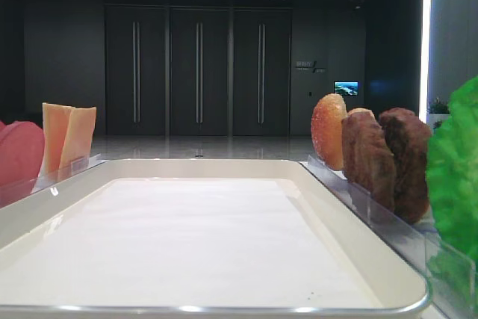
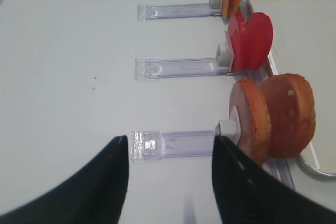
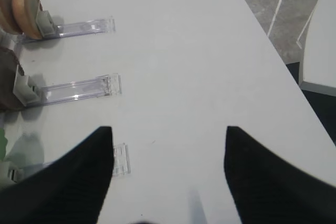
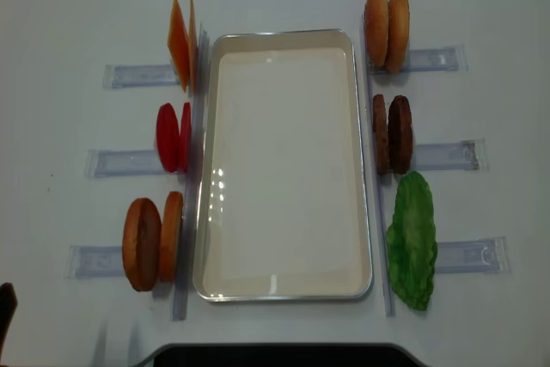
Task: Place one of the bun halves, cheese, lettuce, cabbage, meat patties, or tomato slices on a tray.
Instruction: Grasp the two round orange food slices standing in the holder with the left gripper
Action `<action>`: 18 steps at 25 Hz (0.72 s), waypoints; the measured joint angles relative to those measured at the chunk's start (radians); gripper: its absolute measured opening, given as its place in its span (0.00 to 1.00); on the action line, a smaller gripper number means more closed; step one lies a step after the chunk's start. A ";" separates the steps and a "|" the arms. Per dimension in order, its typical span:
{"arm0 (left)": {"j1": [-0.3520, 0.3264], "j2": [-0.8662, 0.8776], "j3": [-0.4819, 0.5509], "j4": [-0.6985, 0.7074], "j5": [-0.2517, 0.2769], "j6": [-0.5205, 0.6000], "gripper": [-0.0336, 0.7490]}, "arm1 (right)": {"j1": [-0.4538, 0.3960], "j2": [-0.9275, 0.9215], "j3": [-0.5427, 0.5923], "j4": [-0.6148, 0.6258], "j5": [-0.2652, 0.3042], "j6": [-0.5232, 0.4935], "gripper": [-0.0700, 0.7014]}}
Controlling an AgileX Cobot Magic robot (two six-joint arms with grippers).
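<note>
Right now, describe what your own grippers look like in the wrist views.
Only the fingers show. The left gripper has two matte black fingers, broad at the base and tapering to blunt tips, with smooth plain surfaces. The right gripper looks the same: two black tapered fingers. No markings, cables or labels are visible on either, and the arms behind them are out of frame.

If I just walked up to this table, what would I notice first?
The big cream-white tray in the middle, with nothing on it yet. Then the bright food standing up in clear racks on both sides: green lettuce, dark meat patties and bun halves on the right, and cheese, red tomato slices and more buns on the left.
</note>
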 joint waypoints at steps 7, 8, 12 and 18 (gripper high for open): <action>0.000 0.000 0.000 0.000 0.000 0.000 0.54 | 0.000 0.000 0.000 0.000 0.000 0.000 0.65; 0.000 0.000 0.000 0.000 0.000 0.000 0.54 | 0.000 0.000 0.000 0.000 0.000 0.000 0.65; 0.000 0.000 0.000 0.000 0.000 0.000 0.54 | 0.000 0.000 0.000 0.000 0.000 0.000 0.65; 0.000 0.000 0.000 0.000 0.000 0.000 0.54 | 0.000 0.000 0.000 0.000 0.000 0.000 0.65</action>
